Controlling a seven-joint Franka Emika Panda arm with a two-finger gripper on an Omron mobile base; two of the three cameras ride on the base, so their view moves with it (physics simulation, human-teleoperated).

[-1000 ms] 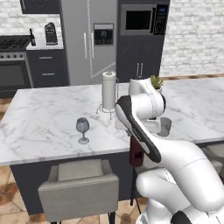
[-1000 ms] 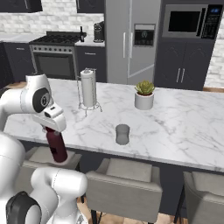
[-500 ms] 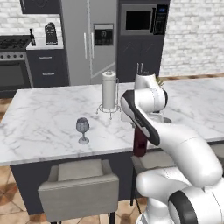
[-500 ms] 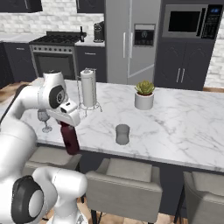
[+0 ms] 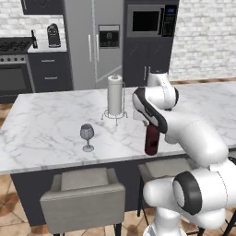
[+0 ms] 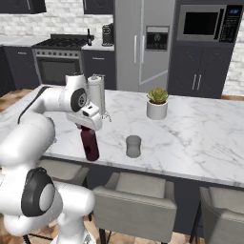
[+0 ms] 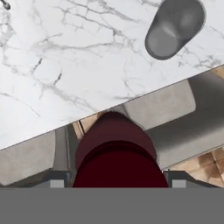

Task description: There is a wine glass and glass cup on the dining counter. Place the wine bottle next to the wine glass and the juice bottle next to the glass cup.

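The juice bottle (image 6: 90, 145) is seen hanging from the claw (image 6: 88, 125), gripped at its cap end, with the body pointing down. The claw is closed around the bottle's top; no gap between fingers and bottle can be made out. In the hand view the maroon bottle (image 7: 117, 153) is seen end-on, its lower end over the near edge of the surface (image 7: 52, 65), with stool seats below.

In both base views the bottle is carried at the front edge of the dining surface (image 5: 41, 129), its base apparently not yet set down, though contact cannot be confirmed. The glass cup (image 6: 133, 146) stands on the marble near that front edge, a short way further along from the bottle; it is also seen in the hand view (image 7: 175, 28), apart from the bottle.

The wine glass (image 5: 86, 137) stands alone on the surface, well apart from the cup, with the paper-towel roll (image 5: 115, 96) behind it. A small potted plant (image 6: 157, 103) sits further back.

Progress is judged as partial: the juice bottle has been lifted and brought near the cup, but placement beside it is not yet done. No wine bottle stands by the wine glass, so that half is left. A dark slim bottle (image 5: 33, 39) is noted on the far worktop by the stove; too small to identify.
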